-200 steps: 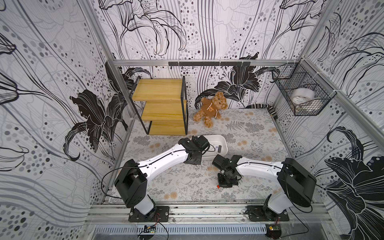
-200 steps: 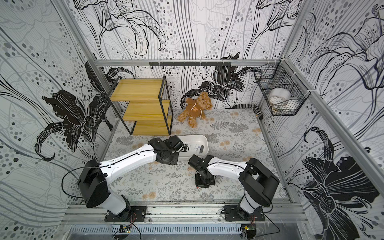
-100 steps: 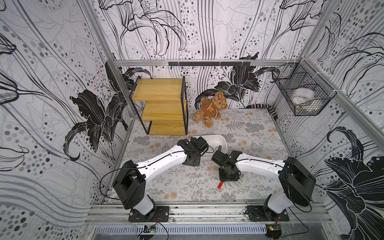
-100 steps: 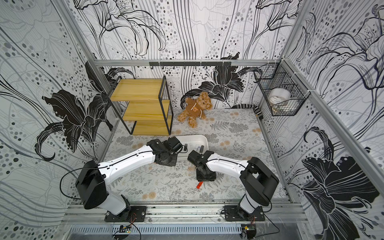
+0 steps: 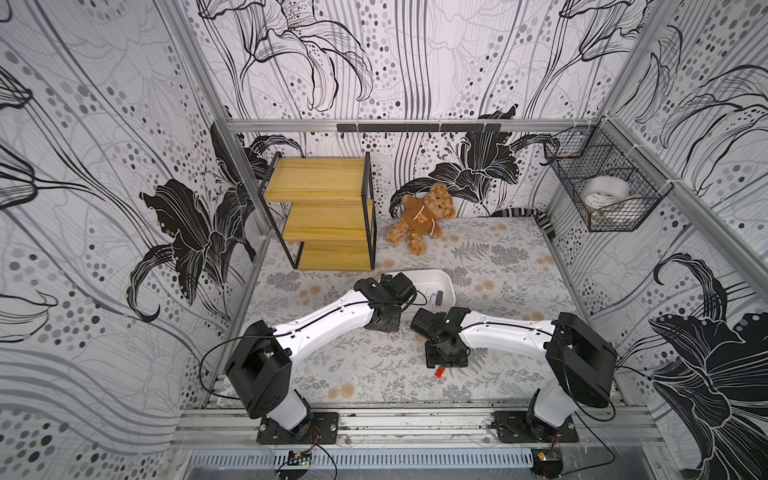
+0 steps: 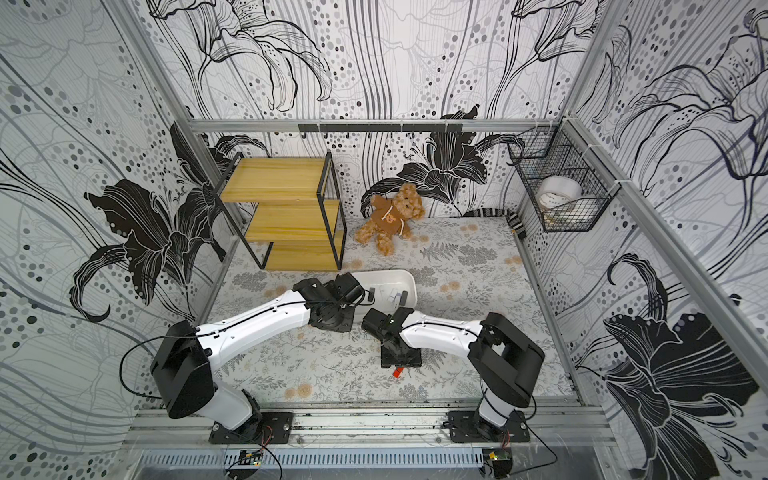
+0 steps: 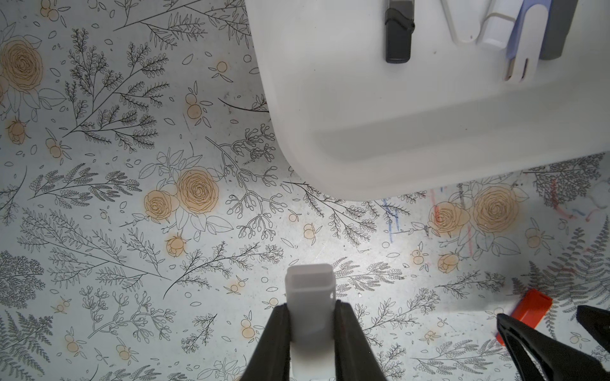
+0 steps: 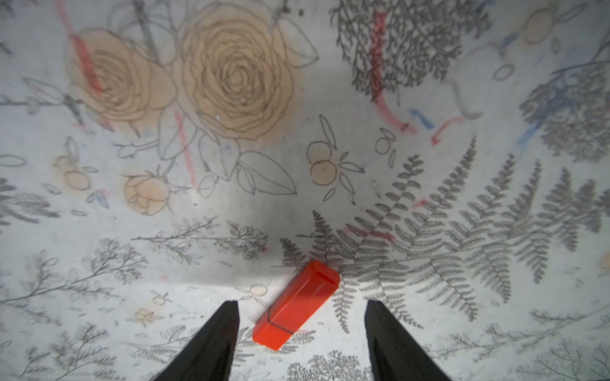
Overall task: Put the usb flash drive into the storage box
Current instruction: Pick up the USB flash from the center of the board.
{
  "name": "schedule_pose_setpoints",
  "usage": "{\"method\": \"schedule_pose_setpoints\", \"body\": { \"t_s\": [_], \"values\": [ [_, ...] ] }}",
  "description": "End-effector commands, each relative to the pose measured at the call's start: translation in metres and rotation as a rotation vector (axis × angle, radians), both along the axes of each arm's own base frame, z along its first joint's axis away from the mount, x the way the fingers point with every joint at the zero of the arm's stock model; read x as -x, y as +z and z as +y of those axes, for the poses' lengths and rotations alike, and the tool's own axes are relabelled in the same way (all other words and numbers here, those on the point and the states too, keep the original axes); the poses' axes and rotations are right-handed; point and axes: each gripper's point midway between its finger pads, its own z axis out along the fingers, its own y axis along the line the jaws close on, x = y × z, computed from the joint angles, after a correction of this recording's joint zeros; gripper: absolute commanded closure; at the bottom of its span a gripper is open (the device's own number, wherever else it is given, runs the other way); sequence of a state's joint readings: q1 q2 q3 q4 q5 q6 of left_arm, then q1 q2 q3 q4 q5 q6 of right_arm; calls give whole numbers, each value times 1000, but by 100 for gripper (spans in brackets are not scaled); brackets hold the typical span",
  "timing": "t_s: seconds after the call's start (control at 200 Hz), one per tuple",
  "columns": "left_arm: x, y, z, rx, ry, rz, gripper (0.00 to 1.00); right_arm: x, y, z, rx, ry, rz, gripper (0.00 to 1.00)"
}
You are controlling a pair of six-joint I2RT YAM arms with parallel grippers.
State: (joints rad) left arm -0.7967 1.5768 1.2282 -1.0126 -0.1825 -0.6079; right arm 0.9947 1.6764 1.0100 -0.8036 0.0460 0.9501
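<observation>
Left gripper (image 7: 312, 307): jaws pinch a white flash drive (image 7: 310, 287) by its long sides, its rectangular open end sticking out past the fingertips. The drive is held over the floral mat (image 7: 132, 198), outside the storage box (image 7: 363, 158) and near the box's rounded corner. Right gripper (image 8: 301, 302): jaws spread, low over the mat. A red flash drive (image 8: 295, 305) lies flat and diagonal between the two fingers, with a gap visible on either side. In both top views it sits on the mat nearer the robot bases, well apart from the box (image 5: 444, 282). Inside the box are a dark grey flash drive (image 7: 398, 39) and a white-and-lavender cluster (image 7: 525, 39).
</observation>
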Motion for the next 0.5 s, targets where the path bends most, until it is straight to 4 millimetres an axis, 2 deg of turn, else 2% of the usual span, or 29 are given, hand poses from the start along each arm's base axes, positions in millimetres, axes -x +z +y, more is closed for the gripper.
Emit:
{"method": "schedule_pose_setpoints", "body": {
  "t_s": [0.0, 0.135, 0.27, 0.496],
  "values": [
    [0, 3, 0, 27, -1, -15, 100, 1, -5, -5, 41, -11, 2, 33],
    [0, 1, 1, 23, 0, -12, 100, 4, -11, -6, 54, -2, 21, 33],
    [0, 1, 0, 23, -2, -10, 100, 9, -11, -15, 82, 0, 36, 35],
    [-2, -2, -2, 19, -6, -4, 100, 21, -12, -18, 72, 0, 57, 38]
  ]
}}
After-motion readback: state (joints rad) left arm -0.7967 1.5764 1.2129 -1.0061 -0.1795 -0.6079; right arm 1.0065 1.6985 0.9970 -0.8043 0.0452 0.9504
